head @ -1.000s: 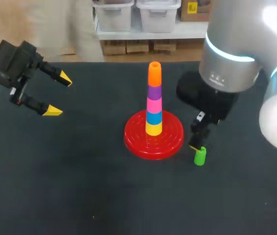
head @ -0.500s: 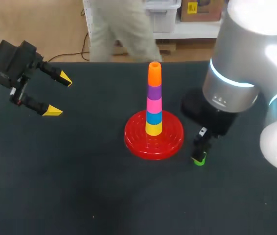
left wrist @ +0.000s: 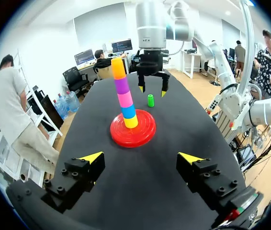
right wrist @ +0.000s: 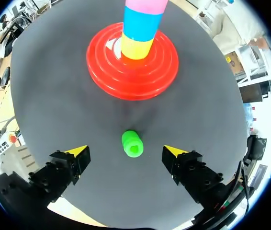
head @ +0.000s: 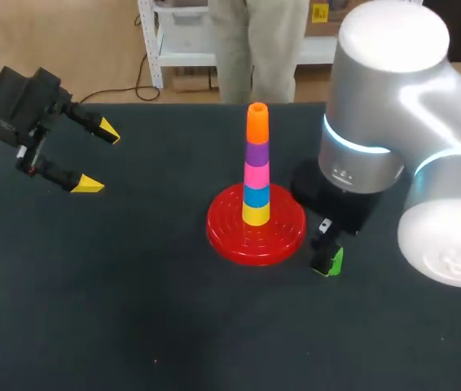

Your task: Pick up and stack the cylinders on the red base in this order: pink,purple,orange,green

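One small green plastic cylinder [right wrist: 132, 143] stands upright on the black table [right wrist: 54, 96], just beside the round red ringed base [right wrist: 132, 67]. You have it right below the wide-spread fingers of your right gripper [right wrist: 126, 151], neither yellow tip touching it. The base's tower [head: 256, 163] reads yellow, blue, pink, purple, orange. Your left gripper [head: 98, 159] hangs well apart, open wide and holding nothing. Since a second ago your right arm has swung toward the base and sunk lower above the cylinder; the left gripper hasn't moved
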